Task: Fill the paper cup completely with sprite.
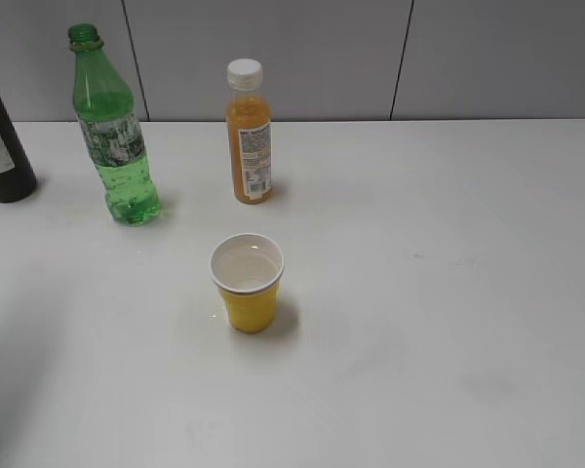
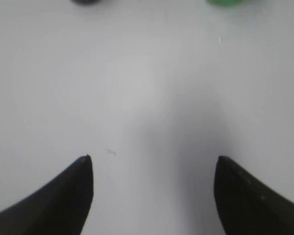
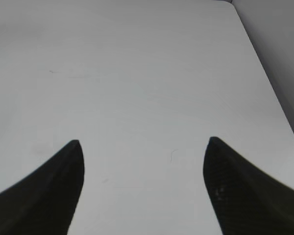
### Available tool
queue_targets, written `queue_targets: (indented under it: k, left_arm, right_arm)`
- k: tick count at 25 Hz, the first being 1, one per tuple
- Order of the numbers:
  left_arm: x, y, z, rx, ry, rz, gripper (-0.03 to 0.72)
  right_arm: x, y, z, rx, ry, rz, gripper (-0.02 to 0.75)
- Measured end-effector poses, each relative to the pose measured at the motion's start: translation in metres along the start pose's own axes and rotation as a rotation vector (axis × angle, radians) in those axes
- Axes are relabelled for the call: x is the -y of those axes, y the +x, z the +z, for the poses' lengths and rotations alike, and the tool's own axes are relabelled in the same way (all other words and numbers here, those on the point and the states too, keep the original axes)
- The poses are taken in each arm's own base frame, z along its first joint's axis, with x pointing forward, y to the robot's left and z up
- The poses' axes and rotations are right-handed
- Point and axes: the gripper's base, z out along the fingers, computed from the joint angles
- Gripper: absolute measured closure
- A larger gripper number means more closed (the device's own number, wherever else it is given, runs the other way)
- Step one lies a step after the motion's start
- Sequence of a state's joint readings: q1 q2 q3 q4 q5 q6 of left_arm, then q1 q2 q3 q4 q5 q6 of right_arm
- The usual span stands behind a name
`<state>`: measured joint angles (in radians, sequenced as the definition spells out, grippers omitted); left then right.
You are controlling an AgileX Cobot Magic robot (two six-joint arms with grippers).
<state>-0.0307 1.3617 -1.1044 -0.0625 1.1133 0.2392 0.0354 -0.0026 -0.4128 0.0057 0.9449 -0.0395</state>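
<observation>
The yellow paper cup [image 1: 248, 291] stands upright in the middle of the white table [image 1: 448, 292], white inside; I cannot tell whether it holds liquid. The green sprite bottle [image 1: 115, 136], capped, stands at the back left with clear liquid low in it. Its base shows as a green blur at the top edge of the left wrist view [image 2: 225, 2]. Neither gripper shows in the exterior view. My left gripper [image 2: 153, 159] is open and empty over bare table. My right gripper [image 3: 143, 142] is open and empty over bare table.
An orange juice bottle [image 1: 249, 136] with a white cap stands behind the cup. A dark bottle [image 1: 2, 146] with a white label stands at the far left edge; its base shows in the left wrist view [image 2: 85, 2]. The table's right edge [image 3: 269, 73] shows in the right wrist view.
</observation>
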Motion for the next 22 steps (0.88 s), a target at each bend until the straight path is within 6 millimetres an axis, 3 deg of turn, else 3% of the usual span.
queue_targets:
  k: [5, 12, 22]
  left_arm:
    - [0.004, 0.014, -0.002, -0.070, 0.024, -0.011, 0.104]
    - [0.015, 0.054, -0.004, -0.047, 0.046, -0.025, 0.120]
    - [0.029, 0.114, -0.020, 0.145, 0.007, -0.020, 0.120]
  right_arm:
    - [0.000, 0.000, 0.000, 0.000, 0.000, 0.000, 0.153]
    - [0.000, 0.000, 0.000, 0.001, 0.000, 0.000, 0.153]
    - [0.000, 0.000, 0.000, 0.001, 0.000, 0.001, 0.153]
